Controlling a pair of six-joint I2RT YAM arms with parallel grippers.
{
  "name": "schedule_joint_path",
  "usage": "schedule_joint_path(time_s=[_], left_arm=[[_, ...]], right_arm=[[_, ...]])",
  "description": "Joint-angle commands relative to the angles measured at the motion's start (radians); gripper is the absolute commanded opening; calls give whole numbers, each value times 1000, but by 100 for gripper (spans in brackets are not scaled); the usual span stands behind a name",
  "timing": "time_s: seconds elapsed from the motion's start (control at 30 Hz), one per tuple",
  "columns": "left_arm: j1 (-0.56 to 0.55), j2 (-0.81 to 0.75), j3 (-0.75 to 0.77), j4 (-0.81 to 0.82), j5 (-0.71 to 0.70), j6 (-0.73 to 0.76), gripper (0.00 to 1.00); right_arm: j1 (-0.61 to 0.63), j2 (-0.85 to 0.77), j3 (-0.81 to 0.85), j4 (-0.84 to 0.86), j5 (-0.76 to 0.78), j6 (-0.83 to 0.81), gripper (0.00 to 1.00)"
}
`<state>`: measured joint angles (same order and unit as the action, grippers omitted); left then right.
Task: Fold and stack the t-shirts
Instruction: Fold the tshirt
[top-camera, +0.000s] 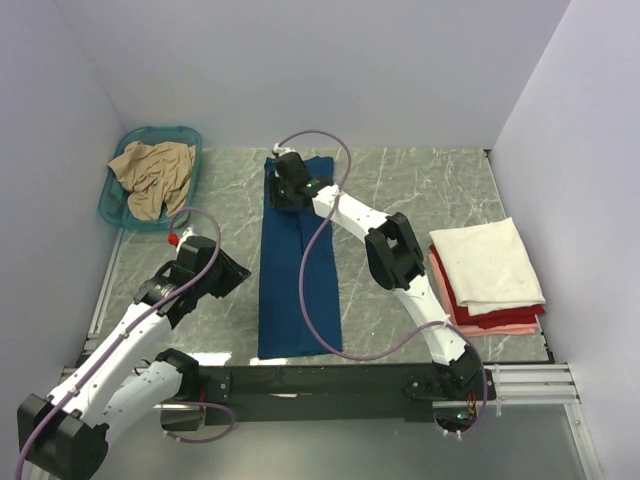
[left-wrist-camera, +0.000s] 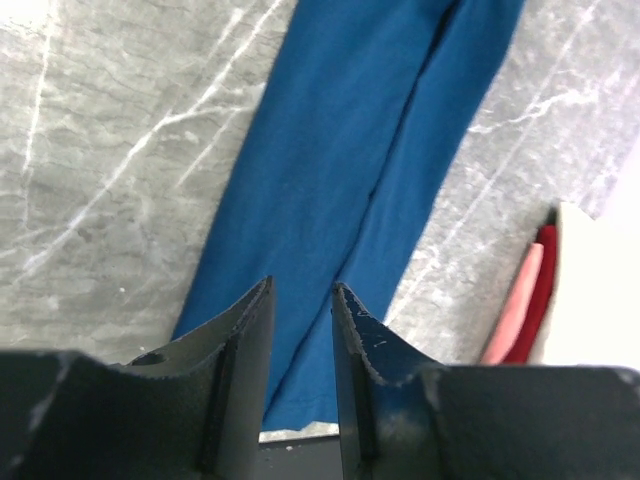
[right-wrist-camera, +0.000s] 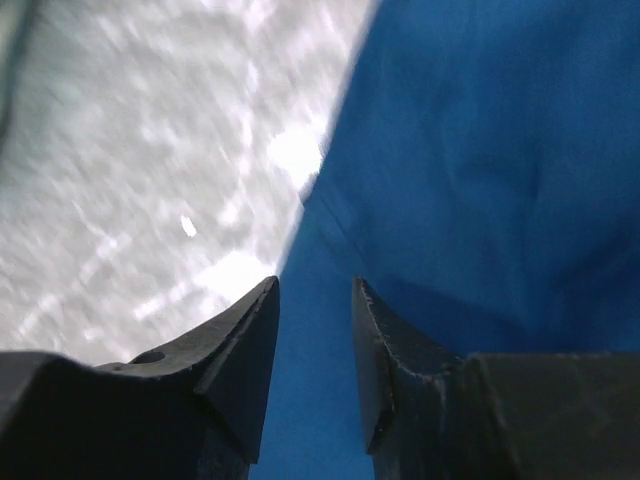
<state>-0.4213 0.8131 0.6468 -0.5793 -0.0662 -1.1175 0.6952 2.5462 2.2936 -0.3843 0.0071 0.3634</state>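
At 3 o'clock cream, red and pink cloth t-shirts (top-camera: 488, 262) are stacked, the dark blue cloth t-shirt (top-camera: 285, 300) half-folded, the tan cloth t-shirt (top-camera: 150, 175) unfolded; left end effector (left-wrist-camera: 302, 290) and right end effector (right-wrist-camera: 315, 285) are slightly spread.

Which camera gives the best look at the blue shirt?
The top external view: the blue shirt shows at full length as a long folded strip, though the right arm covers part of its far end. The left wrist view shows most of it. The right wrist view shows only a close patch along one edge.
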Motion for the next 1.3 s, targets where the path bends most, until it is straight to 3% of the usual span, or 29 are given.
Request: schedule_joint_path(time_s=[0.0, 0.1, 0.3, 0.33, 0.53, 0.77, 1.1, 1.27], left_arm=[[-1, 37, 31, 56, -26, 45, 36], [-1, 144, 54, 56, -46, 64, 35], [-2, 140, -30, 104, 6, 33, 34], [-4, 138, -35, 87, 8, 28, 32], [-43, 107, -22, -105, -23, 9, 32], [-114, 40, -70, -229, 9, -94, 35], [-373, 90, -171, -200, 5, -257, 38], [-442, 110, -180, -162, 5, -298, 41]], right_arm=[[-14, -156, -135, 27, -4, 45, 42], [-31, -341, -302, -8, -24, 89, 41], [-31, -869, -927, 39, -108, 236, 40], [-30, -1000, -1088, 50, -130, 277, 40], [15, -1378, -1506, 1, -203, 348, 40], [190, -1498, -1734, 25, -243, 471, 40], [222, -1448, -1827, 139, -288, 531, 46], [227, -1416, -1841, 193, -294, 540, 47]])
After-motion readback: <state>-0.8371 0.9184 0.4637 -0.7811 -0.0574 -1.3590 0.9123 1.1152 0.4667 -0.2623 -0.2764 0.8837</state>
